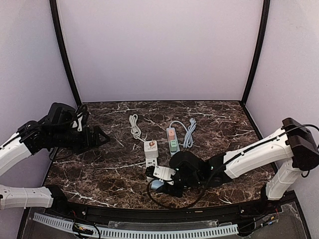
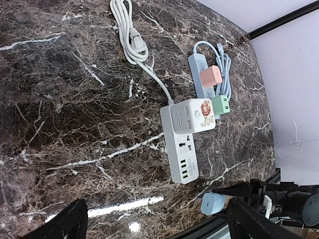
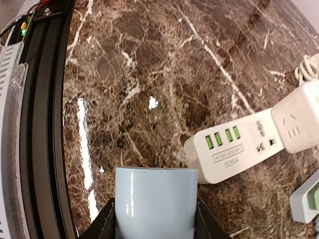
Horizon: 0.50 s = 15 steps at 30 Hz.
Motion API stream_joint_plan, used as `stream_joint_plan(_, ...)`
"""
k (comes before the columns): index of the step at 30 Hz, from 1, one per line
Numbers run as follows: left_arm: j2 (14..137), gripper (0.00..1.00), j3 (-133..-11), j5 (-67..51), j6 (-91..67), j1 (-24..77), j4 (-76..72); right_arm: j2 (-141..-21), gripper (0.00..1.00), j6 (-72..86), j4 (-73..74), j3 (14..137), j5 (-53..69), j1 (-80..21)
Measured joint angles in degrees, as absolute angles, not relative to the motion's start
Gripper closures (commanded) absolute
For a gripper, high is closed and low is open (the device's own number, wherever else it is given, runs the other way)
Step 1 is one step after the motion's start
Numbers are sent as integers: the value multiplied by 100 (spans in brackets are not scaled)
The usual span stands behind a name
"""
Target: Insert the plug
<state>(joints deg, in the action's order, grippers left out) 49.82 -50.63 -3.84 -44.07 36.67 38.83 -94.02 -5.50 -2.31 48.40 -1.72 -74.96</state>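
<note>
The right pincer [image 3: 156,220] was closed on the pale blue plug [image 3: 156,199], one finger on each flank of the block. The plug was held near the front edge of the counter [image 1: 224,119], just off the end of the white power strip [image 3: 249,144] that carries four green ports. It was not seated in any socket, and its prongs were not visible in any view.

The white power strip lay near the middle of the counter. Its far end held one occupant, a white adapter with a floral face [image 2: 203,115]. The one socket between that adapter and the green ports was vacant. Its white cord [image 2: 127,30] ran back to a loose bundle farther up the counter.

Just beside it on the right lay a blue-grey power strip [image 2: 199,79] holding two items, a pink adapter [image 2: 213,77] and a green adapter [image 2: 222,105]. Its pale blue cord [image 1: 189,132] was looped alongside.

The left pincer [image 1: 101,137] was at the left side of the counter, well apart from both strips, with its fingers spread wide and gripping nothing.
</note>
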Motion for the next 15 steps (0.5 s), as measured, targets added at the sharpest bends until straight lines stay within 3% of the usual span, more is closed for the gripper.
stream_joint_plan(15,5682,8,-6250,-1752,-4289,3667,4215,-8816,100,-1334,1,6007,-301,-7422)
